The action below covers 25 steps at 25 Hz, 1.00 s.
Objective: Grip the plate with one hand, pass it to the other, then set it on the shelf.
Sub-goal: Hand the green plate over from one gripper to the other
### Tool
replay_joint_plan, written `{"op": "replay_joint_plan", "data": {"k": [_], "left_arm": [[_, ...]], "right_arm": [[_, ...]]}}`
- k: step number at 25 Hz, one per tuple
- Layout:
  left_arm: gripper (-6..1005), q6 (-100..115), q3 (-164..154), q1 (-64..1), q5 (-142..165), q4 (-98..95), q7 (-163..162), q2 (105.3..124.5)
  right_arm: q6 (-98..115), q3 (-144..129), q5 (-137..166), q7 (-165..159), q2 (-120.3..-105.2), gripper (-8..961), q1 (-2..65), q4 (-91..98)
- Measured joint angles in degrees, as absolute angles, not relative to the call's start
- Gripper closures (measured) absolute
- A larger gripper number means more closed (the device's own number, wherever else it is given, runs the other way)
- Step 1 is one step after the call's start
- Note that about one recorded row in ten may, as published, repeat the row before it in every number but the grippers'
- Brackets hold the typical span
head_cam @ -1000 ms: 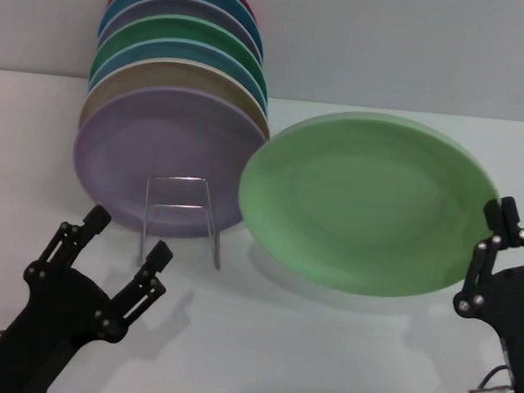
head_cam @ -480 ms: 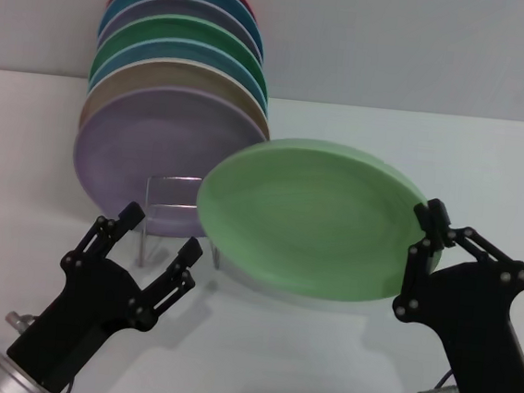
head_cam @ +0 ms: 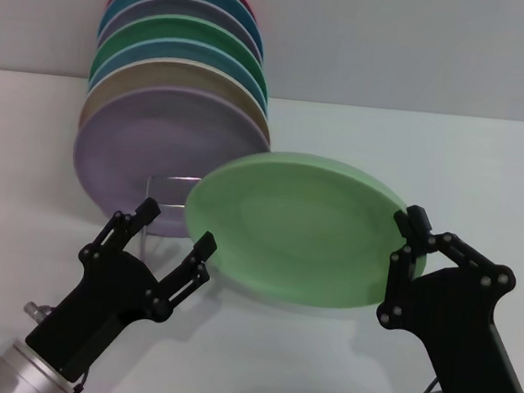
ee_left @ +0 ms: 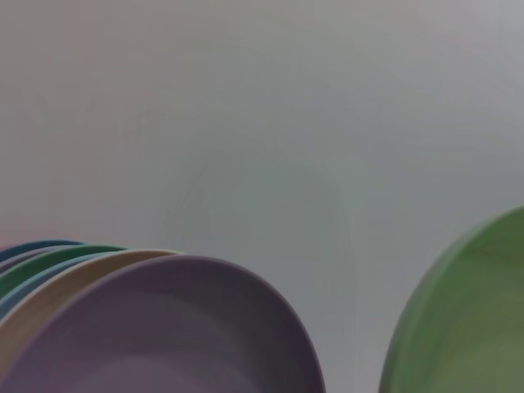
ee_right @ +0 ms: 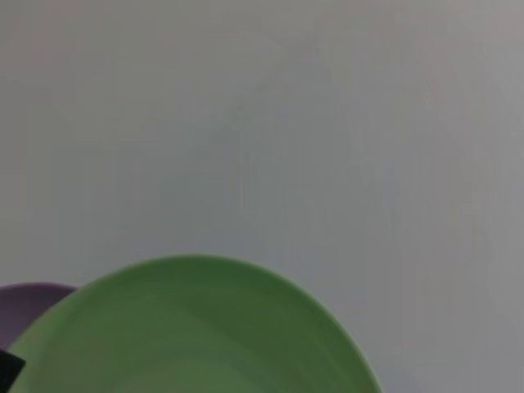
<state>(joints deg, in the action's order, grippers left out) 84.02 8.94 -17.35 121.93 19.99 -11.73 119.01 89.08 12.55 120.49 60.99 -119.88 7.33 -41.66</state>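
We see the right gripper (head_cam: 405, 236) clamped on the plate (head_cam: 291, 227) at its right rim — the left gripper (head_cam: 175, 228), fingers apart (empty), just beside its left edge.

Plate (head_cam: 291, 227) hung tilted over mid tabletop (head_cam: 487, 172), held at its right rim by right gripper (head_cam: 405, 236). It screened most of the wire shelf (head_cam: 170, 202); only the shelf's left part showed. Left gripper (head_cam: 177, 229), fingers spread, stood just beside the plate's left rim and in front of the shelf. Row of upright plates (head_cam: 172, 123) walled the far-left side, lilac plate (head_cam: 145, 157) nearest. Bare tabletop lay along the far-right side and the near edge between the arms.
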Motion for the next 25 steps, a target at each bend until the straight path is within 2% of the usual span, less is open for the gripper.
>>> {"op": "replay_joint_plan", "data": {"k": [15,25], "left_arm": [[243,82.44,10.52,-18.22,121.73,20.0,-11.66,119.0],[425,81.47,10.55,-18.86,121.98,20.03,-11.33,119.0]], "right_arm": [[88.57,12.32,120.49,61.07,-119.88,918,7.61,-41.74],[87.33,12.31,120.49,61.09,-119.88,916,8.03,-42.39]]}}
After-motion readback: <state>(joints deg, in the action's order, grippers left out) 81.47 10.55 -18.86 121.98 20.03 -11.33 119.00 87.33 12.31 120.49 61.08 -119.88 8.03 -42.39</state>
